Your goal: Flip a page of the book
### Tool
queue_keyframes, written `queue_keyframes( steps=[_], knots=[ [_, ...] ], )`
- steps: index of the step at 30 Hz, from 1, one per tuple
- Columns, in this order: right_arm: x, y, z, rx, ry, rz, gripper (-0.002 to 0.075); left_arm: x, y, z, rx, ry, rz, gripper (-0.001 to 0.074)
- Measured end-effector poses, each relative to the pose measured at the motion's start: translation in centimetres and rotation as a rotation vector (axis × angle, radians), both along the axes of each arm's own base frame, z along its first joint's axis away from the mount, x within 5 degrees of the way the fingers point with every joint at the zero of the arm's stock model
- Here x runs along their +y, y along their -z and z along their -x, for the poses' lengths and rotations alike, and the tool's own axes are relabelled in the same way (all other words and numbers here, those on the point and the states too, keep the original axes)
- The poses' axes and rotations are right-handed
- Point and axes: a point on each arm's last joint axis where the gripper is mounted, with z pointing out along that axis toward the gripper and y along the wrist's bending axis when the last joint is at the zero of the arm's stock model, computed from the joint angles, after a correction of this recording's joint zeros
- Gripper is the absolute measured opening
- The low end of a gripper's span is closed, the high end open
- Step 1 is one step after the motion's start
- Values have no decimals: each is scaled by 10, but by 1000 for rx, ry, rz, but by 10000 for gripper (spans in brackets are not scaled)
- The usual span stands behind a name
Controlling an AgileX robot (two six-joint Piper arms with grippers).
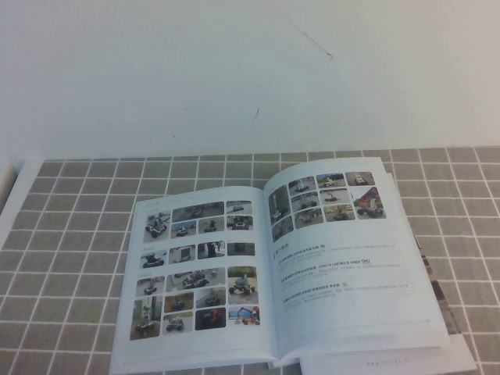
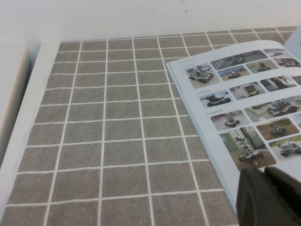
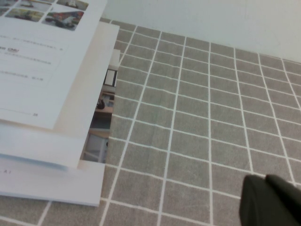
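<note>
a grey tiled mat (image 1: 70, 234) with thin white grid lines covers the bench across the lower half of the high view, and it fills most of both wrist views. behind it, the whole upper half of the high view is a plain white wall (image 1: 195, 70) with a few small dark marks, one near the upper right and one near the centre. at the right edge of the high view, colourful magazine sheets (image 1: 437, 285) stick out from under white paper, and a white ledge (image 1: 9, 187) borders the mat at the far left.
</note>
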Motion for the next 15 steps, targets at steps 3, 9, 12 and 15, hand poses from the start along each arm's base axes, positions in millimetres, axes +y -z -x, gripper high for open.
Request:
queue_keyframes(
  steps=[3,9,12,15],
  knots=[
    [0,0,0,0,0,-6,-2,0,0,0,1,-1,4,-4],
    [0,0,0,0,0,-6,-2,0,0,0,1,-1,5,-4],
    [0,0,0,0,0,0,-2,0,0,0,1,-1,5,-4],
    [-1,0,0,-4,3,34,-2,0,0,0,1,-1,5,-4]
  ],
)
